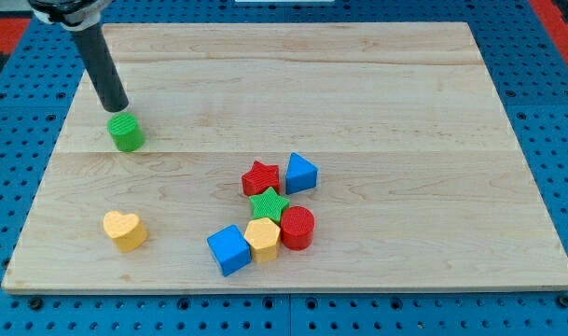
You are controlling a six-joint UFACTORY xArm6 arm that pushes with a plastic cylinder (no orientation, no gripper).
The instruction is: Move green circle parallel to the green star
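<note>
My tip (118,107) touches the green circle block (126,133)'s top-left edge; you have no claw, and off-centre pushing risks it veering from the green star block (269,203).

Eight blocks were counted on the desk (377,103). Two were green: a circle (127,133) and a star (269,203). Two were red: a star (260,177) and a cylinder (297,228). Two were blue: a pointed block (301,173) and a cube (229,249). Two yellow blocks were also counted, a heart (124,230) and a hexagon (262,238), bringing the total to eight.
</note>
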